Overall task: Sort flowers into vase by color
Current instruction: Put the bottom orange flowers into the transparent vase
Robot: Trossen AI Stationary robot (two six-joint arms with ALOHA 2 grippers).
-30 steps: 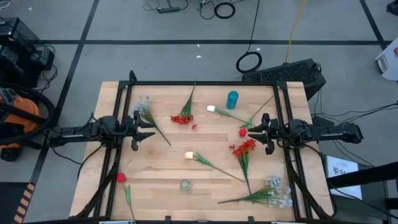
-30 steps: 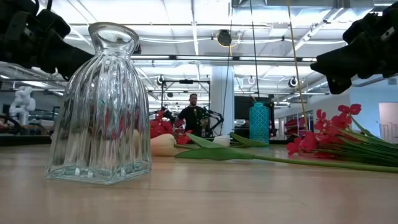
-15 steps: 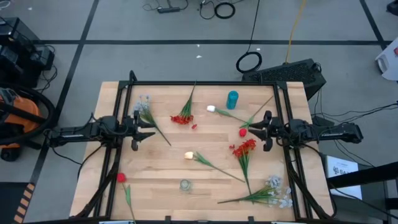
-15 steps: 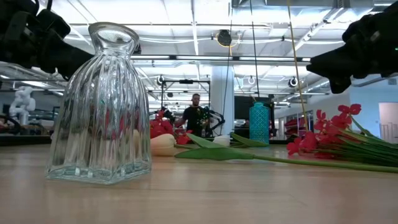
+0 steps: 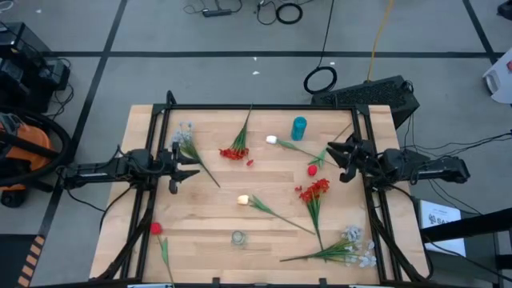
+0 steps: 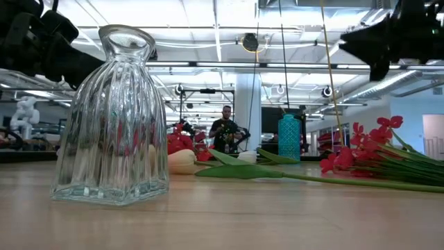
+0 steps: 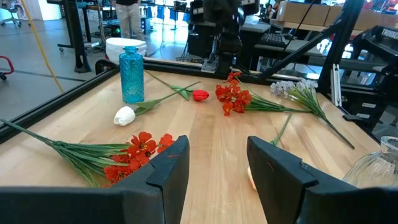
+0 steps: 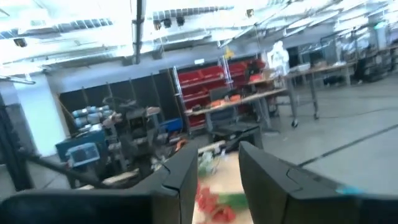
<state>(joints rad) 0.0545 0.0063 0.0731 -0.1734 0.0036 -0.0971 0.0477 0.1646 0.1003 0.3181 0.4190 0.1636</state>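
Artificial flowers lie scattered on the wooden table. There are two red blossom clusters [image 5: 234,152] [image 5: 314,190], two cream tulips [image 5: 272,140] [image 5: 242,200], two red rosebuds [image 5: 312,170] [image 5: 156,228] and two pale lavender sprays [image 5: 186,132] [image 5: 356,248]. A blue vase [image 5: 298,128] stands near the far edge. A clear ribbed glass vase [image 5: 238,238] [image 6: 114,118] stands near the near edge. My left gripper [image 5: 186,170] [image 7: 217,168] hovers open at the table's left side. My right gripper [image 5: 334,154] [image 8: 217,177] is open, raised above the right side and tipped upward, over the tulip's stalk.
A black frame [image 5: 264,107] runs around the table. In the low view a person [image 6: 226,130] stands in the room far behind it. Bare wood [image 5: 264,172] shows at the table's middle between the flowers.
My right gripper has risen, swung toward the table's far edge and tipped upward, so its wrist camera now looks out into the room. Its fingers stay open. The flowers and vases have not moved.
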